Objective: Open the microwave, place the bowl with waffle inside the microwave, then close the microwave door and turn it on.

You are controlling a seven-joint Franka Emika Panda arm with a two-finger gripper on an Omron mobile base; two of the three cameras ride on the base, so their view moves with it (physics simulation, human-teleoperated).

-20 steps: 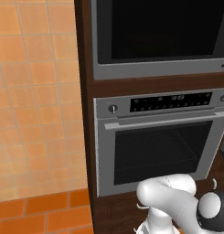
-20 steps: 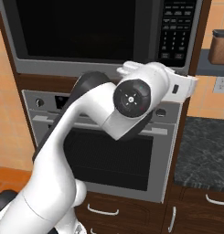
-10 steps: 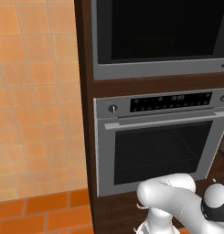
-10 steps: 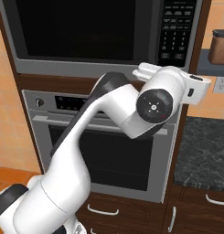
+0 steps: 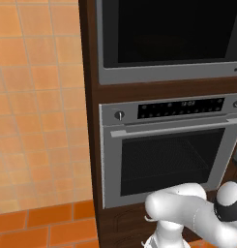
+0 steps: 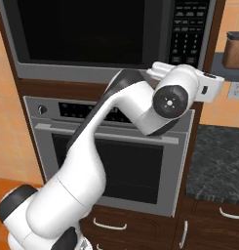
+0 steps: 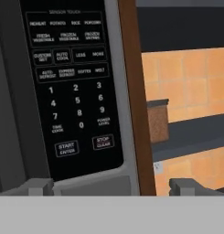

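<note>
Task barely begun, by the look of it. Microwave sits built in above the oven, and its door is shut flush, black glass dark, nothing visible inside. Arm rises from the base and is bent up to the microwave's right end, hand level with the bottom of the keypad. Gripper faces that keypad close up, fingers spread wide, empty, tips apart on either side of the panel's lower right corner and touching nothing I can make out. The bowl isn't located from here; a brown box sits on the ledge to the right above the dark counter. Everything is left to do: open door, fetch and load bowl, shut door, press start.
</note>
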